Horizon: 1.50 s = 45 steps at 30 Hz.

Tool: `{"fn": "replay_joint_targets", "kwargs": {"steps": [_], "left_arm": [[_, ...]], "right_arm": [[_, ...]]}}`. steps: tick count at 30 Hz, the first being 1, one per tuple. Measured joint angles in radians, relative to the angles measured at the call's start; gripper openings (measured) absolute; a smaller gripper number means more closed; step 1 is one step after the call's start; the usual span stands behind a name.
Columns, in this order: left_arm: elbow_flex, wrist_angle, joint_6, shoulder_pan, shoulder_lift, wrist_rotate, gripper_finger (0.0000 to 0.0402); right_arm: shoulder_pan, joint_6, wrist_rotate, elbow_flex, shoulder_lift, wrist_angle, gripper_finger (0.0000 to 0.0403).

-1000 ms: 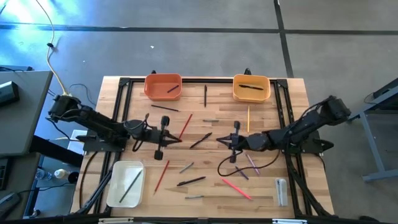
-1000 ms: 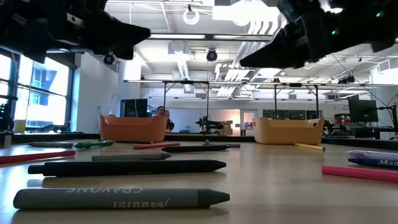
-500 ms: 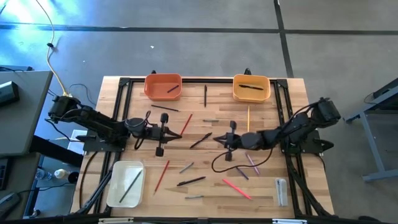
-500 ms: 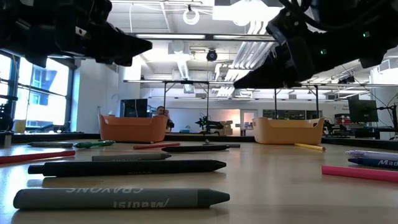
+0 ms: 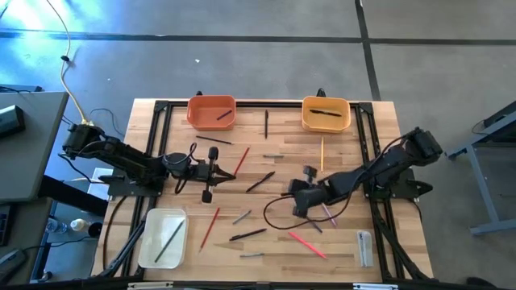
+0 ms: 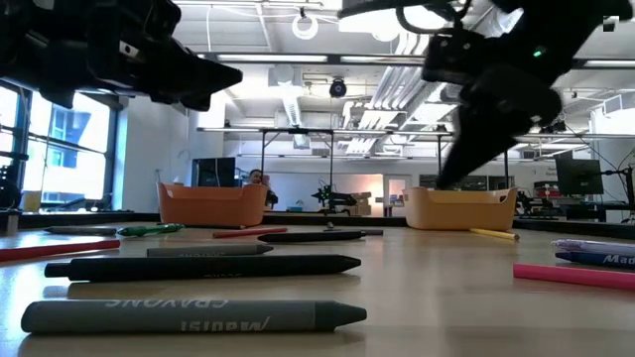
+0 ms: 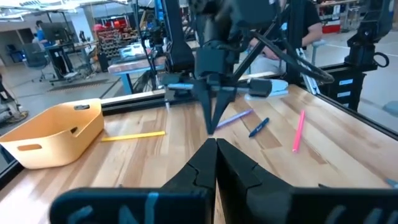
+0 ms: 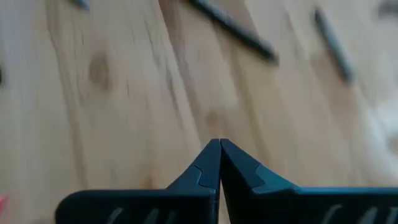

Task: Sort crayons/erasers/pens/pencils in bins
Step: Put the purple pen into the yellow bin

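Note:
Pens, pencils and crayons lie scattered flat on the wooden table [image 5: 347, 258]. A dark pen [image 5: 260, 181] and a red pencil [image 5: 240, 161] lie between the arms. The orange bin [image 5: 211, 112] and the yellow-orange bin [image 5: 326, 113] stand at the far edge, each with one dark pen inside. The white bin [image 5: 162, 238] at the near left holds a dark stick. My left gripper [image 5: 234, 175] hovers level and shut above the table's middle. My right gripper [image 5: 289, 192] is shut and slants down over bare wood [image 8: 186, 93], above the table and touching nothing.
A yellow pencil [image 5: 322, 153] lies near the yellow-orange bin. Purple and blue crayons [image 5: 326, 211] and a pink stick [image 5: 306, 244] lie beside my right arm. A clear-grey block [image 5: 364, 247] sits at the near right. A black pen [image 6: 203, 267] and a grey crayon [image 6: 193, 316] lie near the front.
My right gripper has tipped from almost level to slanting steeply down at the table, rolling its wrist and shifting a little toward the near edge. It has stayed shut. No object on the table has moved.

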Motion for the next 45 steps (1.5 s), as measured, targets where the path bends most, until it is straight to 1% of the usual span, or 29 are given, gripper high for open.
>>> {"fn": "replay_joint_targets", "kwargs": {"steps": [3, 6, 10, 14, 17, 19, 21, 24, 26, 29, 33, 39, 42, 44, 45], "left_arm": [[0.0, -0.002, -0.004, 0.0, 0.0, 0.0, 0.0], [0.0, -0.013, -0.038, 0.0, 0.0, 0.0, 0.0], [0.0, -0.04, -0.071, 0.0, 0.001, 0.0, 0.0], [0.0, -0.066, -0.076, 0.0, 0.001, 0.0, 0.0], [0.0, -0.069, -0.077, 0.0, 0.001, 0.0, 0.0], [0.0, -0.069, -0.078, 0.0, 0.001, 0.0, 0.0], [0.0, -0.069, -0.076, 0.0, 0.001, 0.0, 0.0], [0.0, -0.069, -0.077, 0.0, 0.001, 0.0, 0.0], [0.0, -0.07, -0.077, -0.001, 0.001, 0.0, 0.0], [0.0, -0.072, -0.078, -0.001, 0.001, 0.0, 0.0], [0.0, -0.075, -0.076, -0.001, 0.001, 0.0, 0.0], [0.0, -0.076, -0.079, -0.001, 0.001, 0.0, 0.0], [0.0, -0.076, -0.122, -0.001, 0.001, 0.0, 0.0], [0.0, -0.076, -0.155, -0.001, 0.001, 0.0, 0.0], [0.0, -0.076, -0.163, -0.001, 0.001, 0.0, 0.0]], "right_arm": [[0.055, 0.168, -0.01, 0.033, 0.0, -0.149, 0.001], [0.102, 0.291, -0.067, 0.038, 0.0, -0.232, 0.0029], [0.152, 0.452, -0.086, 0.039, 0.0, -0.334, 0.0072], [0.186, 0.703, -0.093, 0.036, 0.0, -0.482, 0.0118], [0.197, 0.861, -0.15, 0.008, 0.0, -0.519, 0.0143], [0.197, 0.915, -0.187, -0.023, 0.0, -0.48, 0.0153], [0.192, 0.92, -0.217, -0.065, 0.0, -0.398, 0.0156], [0.174, 0.881, -0.24, -0.124, -0.004, -0.274, 0.0156], [0.163, 0.857, -0.248, -0.144, -0.007, -0.248, 0.0152], [0.15, 0.851, -0.257, -0.145, -0.005, -0.266, 0.0141], [0.144, 0.827, -0.258, -0.145, -0.004, -0.267, 0.0114], [0.143, 0.686, -0.252, -0.141, -0.003, -0.225, 0.0057], [0.144, 0.617, -0.248, -0.118, 0.0, -0.239, 0.0027], [0.143, 0.565, -0.226, -0.101, 0.004, -0.232, 0.0013], [0.142, 0.536, -0.195, -0.09, 0.006, -0.205, 0.0009]]}}
